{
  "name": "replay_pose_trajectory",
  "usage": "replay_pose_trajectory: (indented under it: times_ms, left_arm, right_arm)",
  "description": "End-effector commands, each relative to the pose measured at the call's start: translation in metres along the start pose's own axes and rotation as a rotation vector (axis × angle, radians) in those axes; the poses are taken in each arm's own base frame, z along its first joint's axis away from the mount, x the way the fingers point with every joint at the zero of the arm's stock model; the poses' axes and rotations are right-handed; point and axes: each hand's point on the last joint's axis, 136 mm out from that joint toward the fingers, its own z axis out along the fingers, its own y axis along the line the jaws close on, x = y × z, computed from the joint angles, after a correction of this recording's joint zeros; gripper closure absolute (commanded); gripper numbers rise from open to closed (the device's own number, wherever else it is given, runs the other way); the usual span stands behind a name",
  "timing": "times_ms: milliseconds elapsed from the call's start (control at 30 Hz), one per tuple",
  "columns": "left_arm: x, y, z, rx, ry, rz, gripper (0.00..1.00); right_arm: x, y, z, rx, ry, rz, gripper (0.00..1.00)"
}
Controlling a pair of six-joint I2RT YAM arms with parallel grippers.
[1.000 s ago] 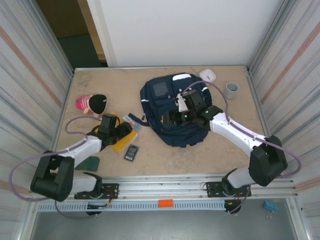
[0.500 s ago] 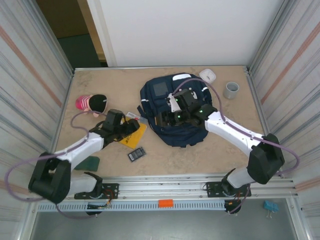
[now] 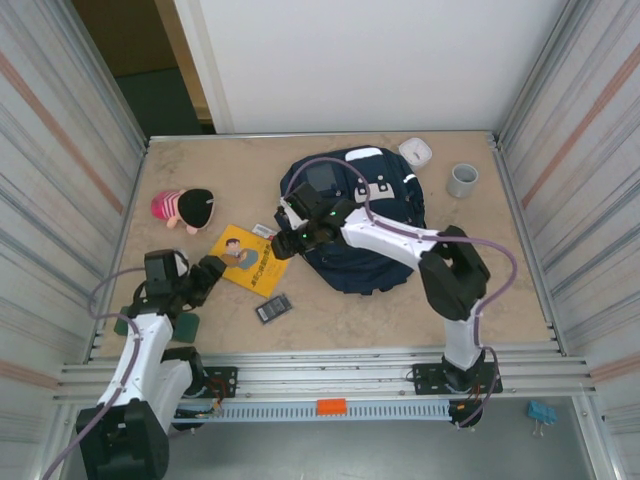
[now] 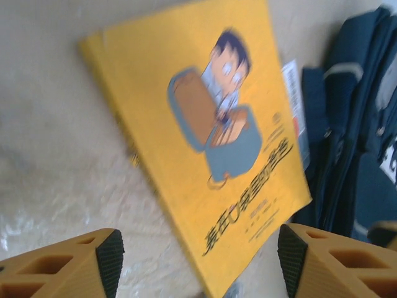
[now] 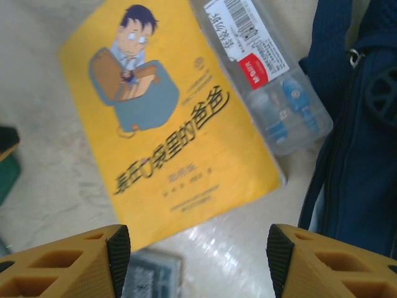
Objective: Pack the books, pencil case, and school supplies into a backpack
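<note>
The navy backpack point(image 3: 365, 225) lies at mid table. Left of it the yellow book point(image 3: 250, 260) lies flat, with the clear packet with a red mark point(image 3: 265, 232) at its far edge and the black rectangle point(image 3: 273, 308) near it. A corner of the green book point(image 3: 188, 326) shows under my left arm. My left gripper point(image 3: 205, 272) is open just left of the yellow book point(image 4: 205, 124), holding nothing. My right gripper point(image 3: 288, 238) hangs open over the book's right edge point(image 5: 167, 118), beside the packet point(image 5: 273, 74) and the backpack point(image 5: 360, 124).
A pink and black doll-shaped soft thing point(image 3: 185, 207) lies at the far left; I cannot tell if it is the pencil case. A white round device point(image 3: 416, 151) and a grey cup point(image 3: 463, 180) stand to the right of the backpack. Striped walls close both sides.
My left arm has drawn back to the near left, leaving the yellow book flat on the table. My right gripper has swung left from the backpack to the book's right edge.
</note>
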Motion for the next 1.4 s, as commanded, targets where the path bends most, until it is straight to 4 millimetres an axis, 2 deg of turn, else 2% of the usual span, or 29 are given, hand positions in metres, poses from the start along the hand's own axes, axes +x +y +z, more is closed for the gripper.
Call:
replay_pose_trajectory:
  times_ms: [0,200,333,467,567,633,700,767,833,933,1000,1100,1267,1367]
  left_arm:
    - [0.007,-0.010,0.006,0.086,0.050,-0.034,0.32]
    - [0.011,-0.003,0.011,0.071,0.067,-0.041,0.33]
    - [0.010,-0.001,0.012,0.058,0.059,-0.042,0.33]
    - [0.008,0.006,0.014,0.021,0.052,-0.048,0.33]
    - [0.007,0.008,0.016,0.003,0.058,-0.047,0.33]
    - [0.006,0.009,0.017,-0.008,0.058,-0.051,0.33]
    - [0.005,0.010,0.017,-0.018,0.060,-0.054,0.32]
    - [0.005,0.012,0.016,-0.033,0.060,-0.057,0.32]
    - [0.004,0.012,0.015,-0.039,0.057,-0.056,0.33]
    - [0.006,0.010,0.015,-0.026,0.069,-0.053,0.35]
    - [0.009,0.009,0.016,-0.012,0.081,-0.054,0.36]
    - [0.011,0.009,0.018,-0.002,0.091,-0.055,0.37]
    - [0.013,0.011,0.021,0.003,0.100,-0.060,0.38]
    - [0.016,0.013,0.024,0.004,0.112,-0.066,0.39]
  right_arm:
    - [-0.007,-0.012,0.024,0.055,0.026,-0.080,0.39]
    - [-0.005,-0.007,0.070,0.074,0.079,-0.168,0.41]
    - [0.018,-0.004,0.084,0.044,0.167,-0.129,0.49]
    - [0.050,0.000,0.073,0.049,0.195,-0.088,0.49]
    - [0.064,0.018,0.060,-0.041,0.212,-0.019,0.50]
    - [0.063,0.029,0.045,-0.087,0.199,0.001,0.50]
    - [0.055,0.035,0.025,-0.092,0.166,-0.002,0.49]
    - [0.042,0.033,0.005,-0.066,0.114,-0.006,0.45]
    - [0.033,0.023,-0.006,-0.035,0.083,0.001,0.43]
    - [0.030,0.004,-0.001,0.016,0.086,0.013,0.42]
    - [0.031,-0.003,0.009,0.029,0.112,0.008,0.46]
    - [0.030,0.000,0.023,0.020,0.127,-0.011,0.50]
    - [0.034,0.007,0.044,0.022,0.153,-0.032,0.52]
    - [0.041,0.002,0.055,0.060,0.181,-0.041,0.53]
